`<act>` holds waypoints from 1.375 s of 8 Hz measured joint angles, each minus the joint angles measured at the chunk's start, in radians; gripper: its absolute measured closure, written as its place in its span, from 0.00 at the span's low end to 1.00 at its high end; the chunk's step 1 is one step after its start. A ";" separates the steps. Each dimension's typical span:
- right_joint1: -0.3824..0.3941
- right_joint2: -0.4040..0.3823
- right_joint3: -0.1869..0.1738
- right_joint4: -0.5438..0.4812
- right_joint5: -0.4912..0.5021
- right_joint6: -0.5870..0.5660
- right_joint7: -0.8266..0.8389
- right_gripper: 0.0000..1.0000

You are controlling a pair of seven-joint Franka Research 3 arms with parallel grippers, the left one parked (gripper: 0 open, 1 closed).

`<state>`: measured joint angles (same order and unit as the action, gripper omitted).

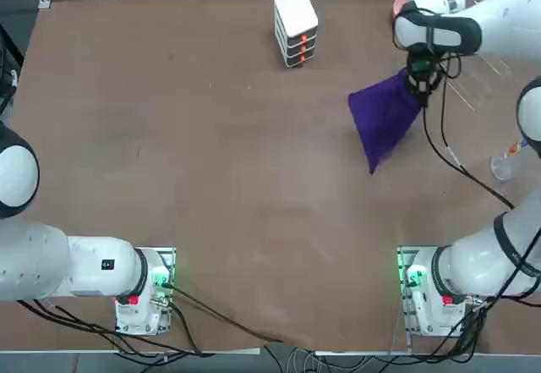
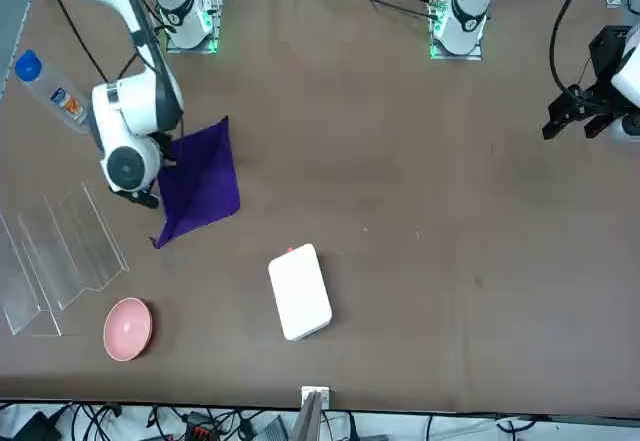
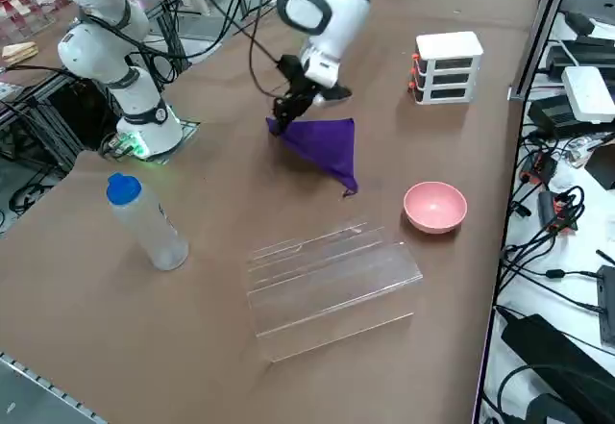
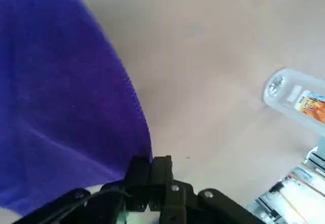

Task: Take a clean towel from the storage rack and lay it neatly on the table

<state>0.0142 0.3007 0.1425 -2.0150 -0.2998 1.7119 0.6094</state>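
My right gripper (image 1: pixel 420 90) is shut on one corner of the deep purple towel (image 1: pixel 385 119), in the right half of the brown table (image 1: pixel 211 153). The towel (image 3: pixel 327 145) hangs slanting from the gripper (image 3: pixel 281 121), and its far lower corner seems to reach the tabletop. In the wrist view the cloth (image 4: pixel 56 92) spreads away from the closed fingers (image 4: pixel 151 165). The storage rack (image 3: pixel 327 280), a stand of clear plastic sheets, stands apart from the towel near the table's right edge, with nothing on it (image 2: pixel 60 251).
A pink bowl (image 3: pixel 434 206) sits beside the rack, towards the far edge. A white stacked box (image 1: pixel 296 24) with red-orange marks stands at the far middle. A clear bottle (image 3: pixel 144 222) with a blue cap stands at the right edge, nearer my base.
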 joint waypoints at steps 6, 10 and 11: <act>-0.035 -0.017 0.000 -0.117 -0.041 0.044 -0.005 0.99; -0.074 -0.011 0.000 -0.124 -0.125 0.147 -0.006 0.63; -0.080 -0.009 0.000 -0.124 -0.136 0.153 -0.006 0.46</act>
<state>-0.0656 0.2915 0.1429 -2.1387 -0.4354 1.8651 0.6033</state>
